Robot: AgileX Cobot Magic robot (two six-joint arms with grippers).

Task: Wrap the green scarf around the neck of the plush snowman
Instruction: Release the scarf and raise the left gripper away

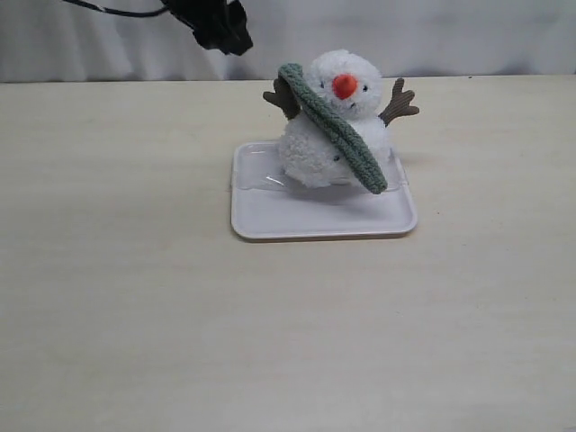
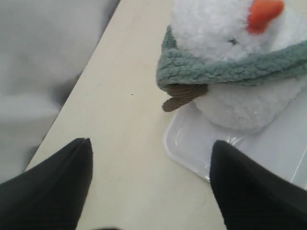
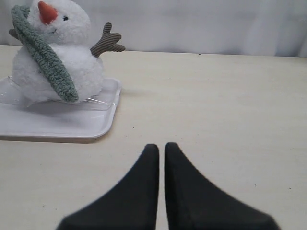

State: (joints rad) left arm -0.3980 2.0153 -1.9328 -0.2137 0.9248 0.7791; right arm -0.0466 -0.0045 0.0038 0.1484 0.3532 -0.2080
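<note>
The plush snowman (image 1: 333, 126) sits upright on a white tray (image 1: 306, 216); it also shows as the snowman (image 2: 230, 62) and the snowman (image 3: 62, 52). The green scarf (image 1: 335, 126) lies slantwise across its front, from behind the head down over the body to the tray; the same scarf (image 2: 225, 69) (image 3: 48, 60) crosses under the orange nose. How it runs behind the neck is hidden. My left gripper (image 2: 151, 143) hangs open and empty over the table behind the snowman, seen black at the top (image 1: 220, 25). My right gripper (image 3: 161, 146) is shut, empty, well above the table.
The tray (image 3: 72, 127) rests mid-table on the beige tabletop (image 1: 135, 297). A pale grey curtain (image 1: 468, 36) hangs behind the table's far edge.
</note>
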